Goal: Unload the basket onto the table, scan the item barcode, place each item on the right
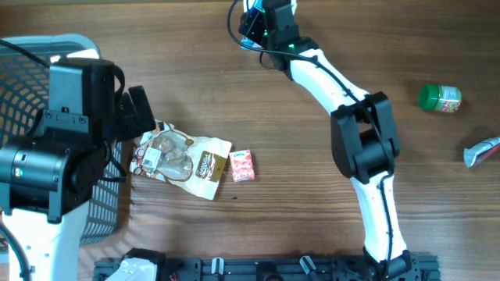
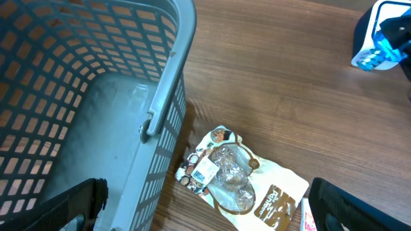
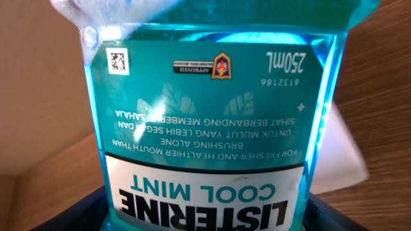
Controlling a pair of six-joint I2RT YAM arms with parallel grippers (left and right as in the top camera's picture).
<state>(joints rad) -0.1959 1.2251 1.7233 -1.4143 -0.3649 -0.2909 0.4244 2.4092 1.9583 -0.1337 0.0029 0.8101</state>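
My right gripper point(image 1: 255, 22) is at the table's far edge, shut on a teal Listerine Cool Mint bottle point(image 3: 212, 128). The bottle fills the right wrist view, its label upside down and a small square code point(image 3: 117, 61) at the upper left. The dark fingers point(image 3: 67, 215) sit on either side of its lower end. In the left wrist view the same bottle point(image 2: 380, 45) appears blue at the upper right. My left gripper point(image 2: 212, 212) hangs open over a brown-and-white snack pouch point(image 2: 241, 183) that carries a white barcode sticker point(image 2: 207, 169).
A grey mesh basket point(image 1: 23, 78) stands at the left, right beside the pouch point(image 1: 183, 156). A small pink packet point(image 1: 242, 165) lies by the pouch's right end. A green jar point(image 1: 440, 98) and a silvery wrapper point(image 1: 483, 151) lie at the far right.
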